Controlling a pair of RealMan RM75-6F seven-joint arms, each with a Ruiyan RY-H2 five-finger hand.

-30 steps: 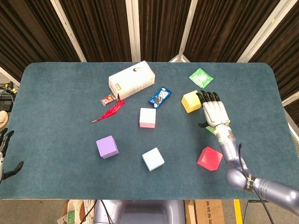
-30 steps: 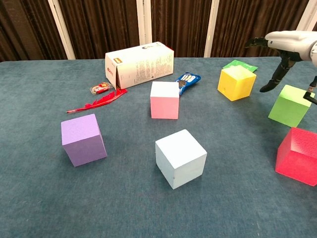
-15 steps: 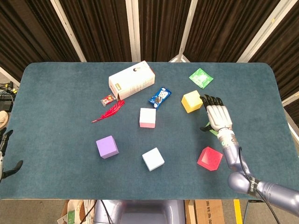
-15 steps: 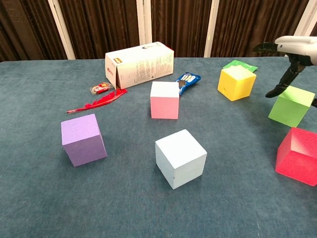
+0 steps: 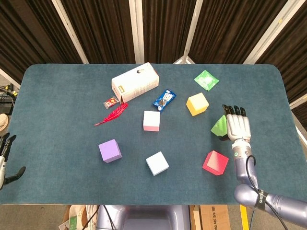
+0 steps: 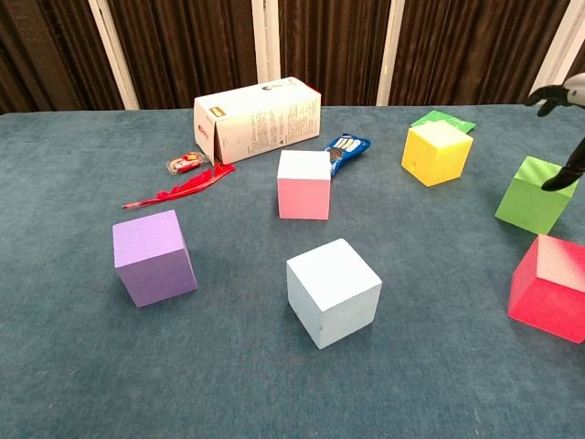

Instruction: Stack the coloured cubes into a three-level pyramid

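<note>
Six cubes lie apart on the blue table [image 5: 57, 105], none stacked: yellow [image 5: 197, 104], pink [image 5: 151, 120], purple [image 5: 110, 151], light blue [image 5: 157, 163], red [image 5: 215, 162] and green [image 5: 219, 126]. The chest view shows them too: yellow cube [image 6: 436, 153], pink cube [image 6: 304, 184], purple cube [image 6: 154, 257], light blue cube [image 6: 334, 292], red cube [image 6: 548, 288], green cube [image 6: 535, 194]. My right hand [image 5: 238, 126] hovers just right of the green cube, fingers stretched out, holding nothing; only its fingertips [image 6: 559, 93] show at the chest view's right edge. My left hand [image 5: 5, 160] hangs off the table's near left corner, fingers apart, empty.
A white carton [image 5: 135, 82] lies at the back centre. Near it are a red feather [image 5: 111, 114], a small red sweet [image 5: 111, 101], a blue snack packet [image 5: 164, 99] and a green packet [image 5: 206, 79].
My right hand has drawn to the right and nearer the table's front, from beside the yellow cube to the right of the green cube, uncovering the green cube. No cube has moved.
</note>
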